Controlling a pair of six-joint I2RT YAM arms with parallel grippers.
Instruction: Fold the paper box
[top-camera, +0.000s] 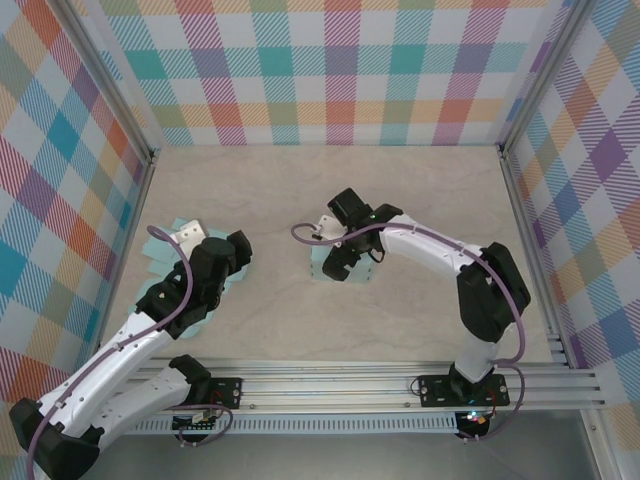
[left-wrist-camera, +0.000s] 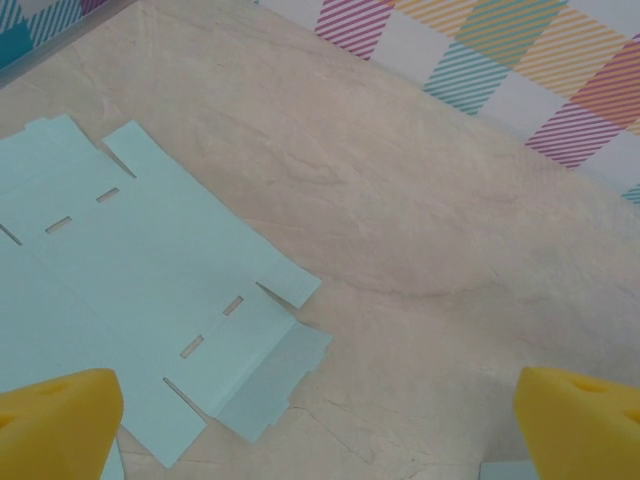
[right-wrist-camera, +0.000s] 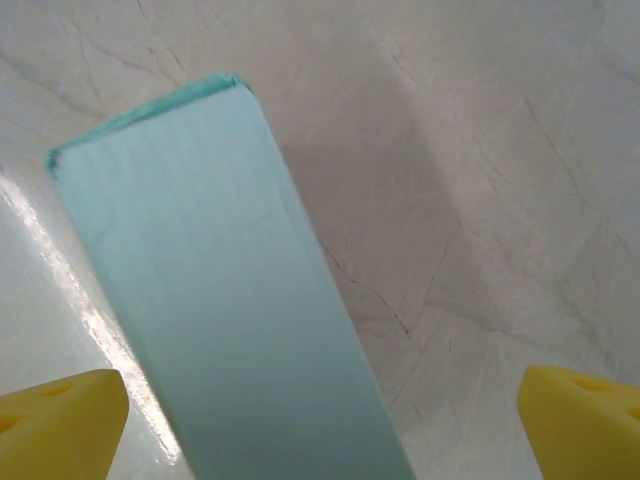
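Paper box (right-wrist-camera: 230, 300) is, as far as I can judge, the pale teal folded piece lying near the middle of the table (top-camera: 400, 190), just under the right arm's wrist; from the right wrist camera it reads as one long smooth panel with a creased edge at its far end, running from 11 o'clock down to 5 o'clock; whether its ends are tucked shut I cannot tell, since the near part runs out of the picture. Right fingers (right-wrist-camera: 60, 420) are spread wide, one yellow tip on each side of the panel and above it, pinching nothing.

Over at 9 o'clock on the table lies a flat sheet (left-wrist-camera: 130, 280) of the same teal paper, a cut-out with short slots and side flaps; it rests fully flat, no panel raised, no tab pushed into a slot; a small flap sticks out at its 5 o'clock corner. Left fingers (left-wrist-camera: 60, 420) are also spread wide; one tip hangs over the sheet's near edge, the other over bare table, and neither grips anything.

My reading: the middle piece looks folded into shape, or close to it; the flat sheet looks untouched; if it belongs to the job, all its creasing and tucking remains to be done.
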